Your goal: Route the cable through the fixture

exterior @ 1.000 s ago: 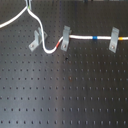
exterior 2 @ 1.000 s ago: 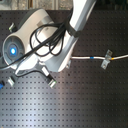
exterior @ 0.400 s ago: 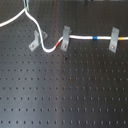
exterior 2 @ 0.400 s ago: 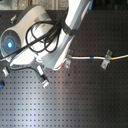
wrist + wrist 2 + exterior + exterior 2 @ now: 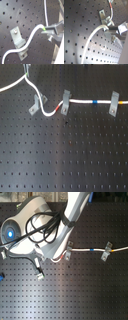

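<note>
Black perforated desk point(image 5: 65, 159) is lying under everything. Your tool point(image 5: 47, 29) is pinching the cable point(image 5: 80, 101), fingers pressed onto the white cord. Just beside the tool, the fixture point(image 5: 18, 39) is sitting with the cable sagging across it but, as I judge it, not yet seated between the prongs. Beyond the fixture, the cable is running through two clips point(image 5: 114, 104). If you pull sideways too hard, the cord could be slipping from your pinch or riding over the prongs. No readable writing is showing.
</note>
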Controlling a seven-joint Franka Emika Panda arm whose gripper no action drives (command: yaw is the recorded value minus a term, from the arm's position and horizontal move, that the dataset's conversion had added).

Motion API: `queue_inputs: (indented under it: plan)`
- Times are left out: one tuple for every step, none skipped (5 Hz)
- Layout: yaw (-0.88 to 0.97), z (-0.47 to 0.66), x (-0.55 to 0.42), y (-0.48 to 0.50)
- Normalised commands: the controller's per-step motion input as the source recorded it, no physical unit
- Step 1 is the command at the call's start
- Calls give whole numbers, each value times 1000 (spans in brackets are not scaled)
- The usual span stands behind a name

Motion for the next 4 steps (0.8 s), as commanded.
queue_inputs:
  plan:
    - [0,190,-151,-72]
    - [-114,143,-333,-13]
    - [-51,128,-331,-86]
    - [0,-2,57,-25]
